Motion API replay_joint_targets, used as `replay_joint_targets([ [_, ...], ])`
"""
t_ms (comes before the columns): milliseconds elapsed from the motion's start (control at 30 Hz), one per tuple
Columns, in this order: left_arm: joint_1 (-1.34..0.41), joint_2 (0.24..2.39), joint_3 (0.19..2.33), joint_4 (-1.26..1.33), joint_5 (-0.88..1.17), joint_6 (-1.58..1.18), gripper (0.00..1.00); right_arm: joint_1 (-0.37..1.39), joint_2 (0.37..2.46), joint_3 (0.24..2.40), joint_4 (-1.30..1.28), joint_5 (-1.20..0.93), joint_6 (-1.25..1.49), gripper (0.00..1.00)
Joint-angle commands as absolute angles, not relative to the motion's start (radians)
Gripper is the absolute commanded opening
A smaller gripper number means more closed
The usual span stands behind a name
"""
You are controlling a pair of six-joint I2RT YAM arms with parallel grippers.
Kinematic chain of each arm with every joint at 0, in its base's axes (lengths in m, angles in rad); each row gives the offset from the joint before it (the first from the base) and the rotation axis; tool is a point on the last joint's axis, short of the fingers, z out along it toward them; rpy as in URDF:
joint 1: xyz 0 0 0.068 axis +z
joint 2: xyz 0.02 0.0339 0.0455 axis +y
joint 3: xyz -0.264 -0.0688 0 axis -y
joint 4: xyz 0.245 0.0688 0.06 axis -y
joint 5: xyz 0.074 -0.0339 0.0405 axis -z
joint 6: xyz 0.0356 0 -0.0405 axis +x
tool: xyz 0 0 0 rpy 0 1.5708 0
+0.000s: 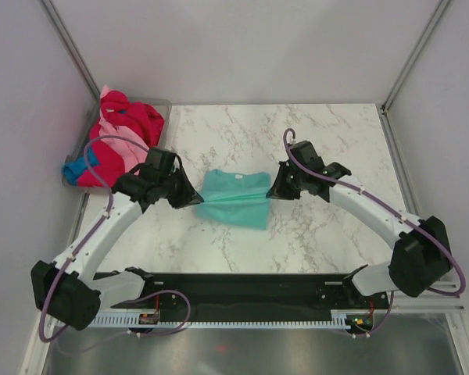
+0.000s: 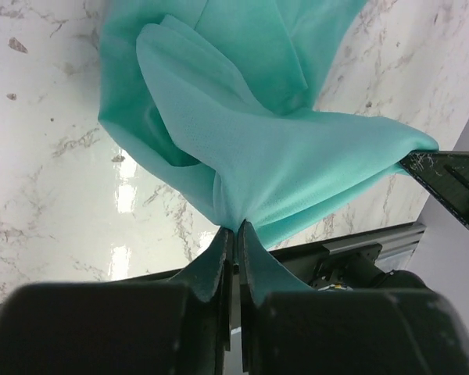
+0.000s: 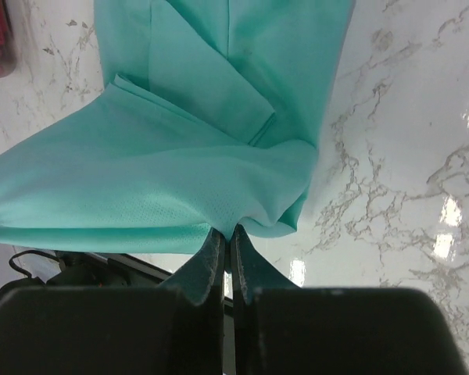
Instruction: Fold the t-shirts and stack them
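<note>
A teal t-shirt [image 1: 234, 198] lies partly folded in the middle of the marble table, its near edge lifted. My left gripper [image 1: 194, 198] is shut on the shirt's left side, the cloth pinched at the fingertips [image 2: 236, 228]. On the opposite side my right gripper [image 1: 270, 192] is shut on the same teal shirt [image 3: 180, 156], with fabric bunched at its tips [image 3: 228, 231]. The lifted fold stretches between the two grippers. Red, pink and blue t-shirts [image 1: 117, 134] are heaped in a tub at the back left.
The grey plastic tub [image 1: 158, 103] holding the heap stands against the left wall. Grey walls enclose the table on three sides. A black rail [image 1: 242, 289] with the arm bases runs along the near edge.
</note>
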State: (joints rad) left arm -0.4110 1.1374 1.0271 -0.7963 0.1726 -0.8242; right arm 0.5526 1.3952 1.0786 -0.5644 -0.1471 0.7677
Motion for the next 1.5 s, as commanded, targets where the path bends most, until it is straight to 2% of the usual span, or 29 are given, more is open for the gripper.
replay_joint_targets([
  [0,-0.356,1.218,1.088,-0.792,0.239,-0.720,0.06,0.503,1.460,1.155,-0.548,-0.172,0.687,0.00],
  [167,-0.315,1.422,1.192,-0.753,0.273,-0.680,0.02,0.460,1.578,1.227,-0.540,-0.205,0.655,0.00],
  [700,-0.206,1.956,1.614,-0.753,0.330,-0.597,0.02,0.348,1.989,1.577,-0.535,-0.308,0.568,0.00],
  [900,-0.196,2.123,1.788,-0.790,0.316,-0.574,0.03,0.313,2.120,1.673,-0.537,-0.334,0.569,0.00],
  [967,-0.193,2.181,1.828,-0.798,0.324,-0.568,0.07,0.304,2.132,1.686,-0.535,-0.344,0.571,0.00],
  [1000,-0.193,2.201,1.877,-0.814,0.336,-0.558,0.10,0.302,2.140,1.696,-0.535,-0.345,0.571,0.10],
  [1033,-0.192,2.219,1.905,-0.825,0.339,-0.554,0.22,0.298,2.144,1.703,-0.537,-0.345,0.569,0.20],
  [1067,-0.192,2.255,1.936,-0.836,0.345,-0.548,0.25,0.296,2.148,1.710,-0.538,-0.351,0.568,0.34],
  [1100,-0.192,2.269,1.971,-0.853,0.341,-0.537,0.30,0.293,2.151,1.729,-0.540,-0.353,0.568,0.58],
  [1133,-0.190,2.279,2.050,-0.900,0.338,-0.534,0.41,0.281,2.152,1.745,-0.551,-0.353,0.561,0.65],
  [1167,-0.187,2.292,2.095,-0.919,0.339,-0.529,0.47,0.275,2.154,1.770,-0.566,-0.350,0.554,0.71],
  [1200,-0.186,2.299,2.182,-0.951,0.345,-0.517,0.53,0.267,2.152,1.825,-0.602,-0.339,0.548,0.76],
  [1233,-0.186,2.299,2.227,-0.965,0.342,-0.514,0.75,0.253,2.148,1.857,-0.623,-0.333,0.543,0.77],
  [1333,-0.183,2.269,2.354,-0.994,0.353,-0.492,0.97,0.241,2.106,1.962,-0.687,-0.299,0.520,0.82],
  [1467,-0.193,2.120,2.275,-0.993,0.334,-0.472,0.98,0.271,1.973,1.886,-0.664,-0.322,0.531,0.76],
])
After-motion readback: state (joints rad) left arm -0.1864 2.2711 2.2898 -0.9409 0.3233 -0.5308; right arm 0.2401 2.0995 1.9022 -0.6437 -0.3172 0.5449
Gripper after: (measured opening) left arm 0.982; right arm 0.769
